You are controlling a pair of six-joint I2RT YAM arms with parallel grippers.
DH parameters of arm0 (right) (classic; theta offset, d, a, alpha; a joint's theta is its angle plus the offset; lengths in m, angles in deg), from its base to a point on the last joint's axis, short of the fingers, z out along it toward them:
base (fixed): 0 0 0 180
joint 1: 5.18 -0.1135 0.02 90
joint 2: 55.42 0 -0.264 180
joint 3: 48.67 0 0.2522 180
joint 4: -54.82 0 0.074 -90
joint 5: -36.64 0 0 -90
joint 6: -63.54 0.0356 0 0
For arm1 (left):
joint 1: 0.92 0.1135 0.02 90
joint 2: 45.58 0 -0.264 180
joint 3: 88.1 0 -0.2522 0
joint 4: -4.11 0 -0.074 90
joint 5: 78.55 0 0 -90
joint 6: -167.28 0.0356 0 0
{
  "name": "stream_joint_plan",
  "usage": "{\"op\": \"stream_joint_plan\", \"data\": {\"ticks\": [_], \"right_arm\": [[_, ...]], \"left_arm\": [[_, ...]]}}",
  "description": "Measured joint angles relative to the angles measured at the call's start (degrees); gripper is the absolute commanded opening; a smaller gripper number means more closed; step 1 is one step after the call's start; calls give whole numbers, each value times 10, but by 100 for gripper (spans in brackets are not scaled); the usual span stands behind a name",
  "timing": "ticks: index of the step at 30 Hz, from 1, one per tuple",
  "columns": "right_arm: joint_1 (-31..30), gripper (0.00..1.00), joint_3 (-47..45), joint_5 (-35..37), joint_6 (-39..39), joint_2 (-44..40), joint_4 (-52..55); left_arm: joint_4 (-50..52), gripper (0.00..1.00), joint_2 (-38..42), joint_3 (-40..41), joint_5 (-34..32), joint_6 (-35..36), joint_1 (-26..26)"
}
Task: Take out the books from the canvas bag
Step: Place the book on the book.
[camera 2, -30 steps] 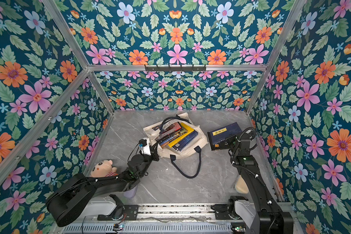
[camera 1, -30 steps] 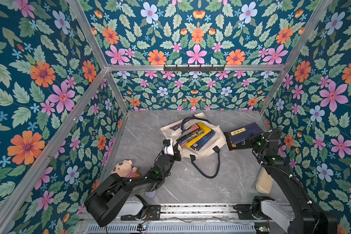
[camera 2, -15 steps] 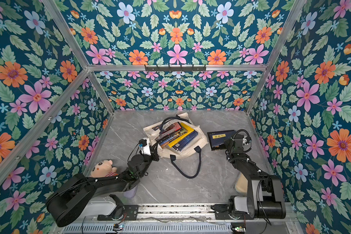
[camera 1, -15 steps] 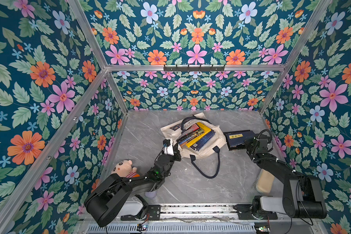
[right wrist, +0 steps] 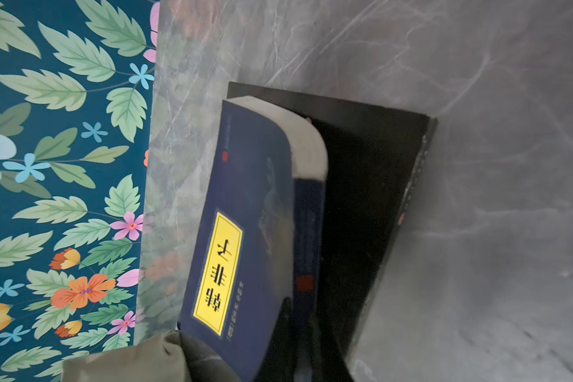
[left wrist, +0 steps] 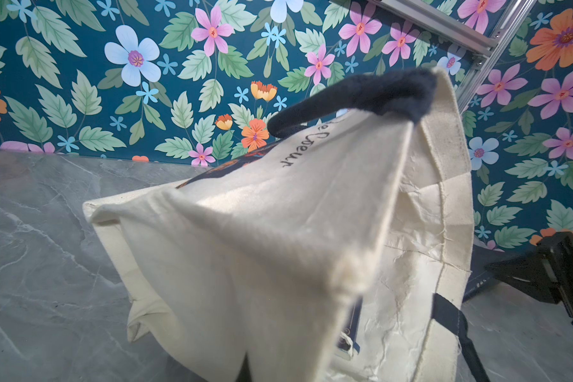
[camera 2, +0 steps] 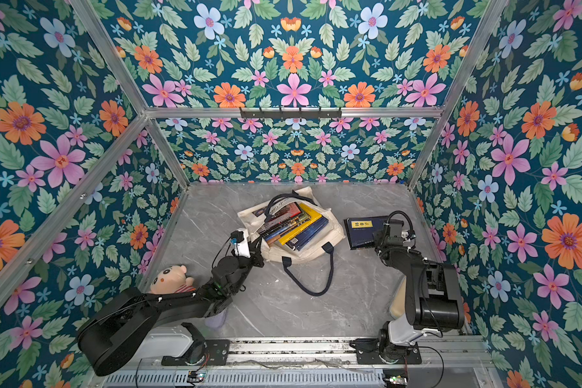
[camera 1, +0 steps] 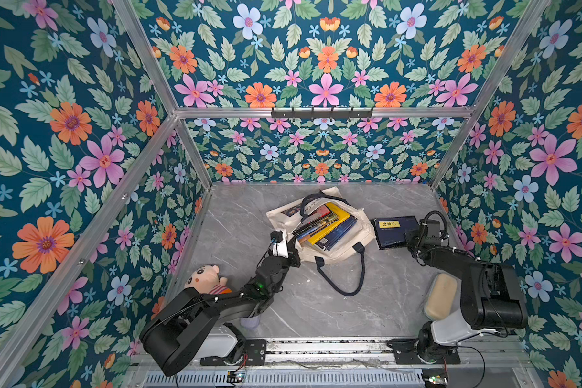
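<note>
A grey marble table (camera 1: 242, 215) stands between floral walls (camera 1: 64, 134) with aluminium frame bars (camera 1: 148, 57). A black hook rail (camera 1: 321, 112) is fixed on the far wall. A plush doll (camera 1: 206, 277) lies at the near left, beside the wall. A beige oblong pouch (camera 1: 440, 295) lies at the near right. A small lilac thing (camera 1: 249, 322), mostly hidden, sits near the doll.

surface: grey marble tabletop (camera 1: 387, 302) | on it: canvas bag (camera 1: 363, 236), black book (right wrist: 371, 198), plush doll (camera 1: 205, 277), beige pouch (camera 1: 440, 295)
</note>
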Motion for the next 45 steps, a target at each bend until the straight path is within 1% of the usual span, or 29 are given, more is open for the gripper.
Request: {"op": "stream_joint_plan", "data": {"ticks": [3,4,14,19,25,29,34,39,43,45], "right_arm": [[0,0,7,-9,2,5,4],[0,2,7,-12,2,5,6],[7,39,2,-32,-3,-1,56],[14,66,-9,-30,-5,-35,70],[13,88,-16,-28,-8,-88,96],[13,93,-33,-33,-10,-133,110],[-1,93,-48,-50,-28,-204,132],[-64,90,-44,-49,-64,-293,168],[-116,85,-46,-47,-91,-353,183],[-145,80,-45,-48,-103,-371,191]], "left_arm": [[0,0,0,0,0,0,0],[0,0,0,0,0,0,0],[0,0,0,0,0,0,0],[0,0,0,0,0,0,0],[0,0,0,0,0,0,0],[0,0,0,0,0,0,0],[0,0,0,0,0,0,0],[0,0,0,0,0,0,0],[0,0,2,1,2,0,0],[0,0,3,2,2,0,0]]}}
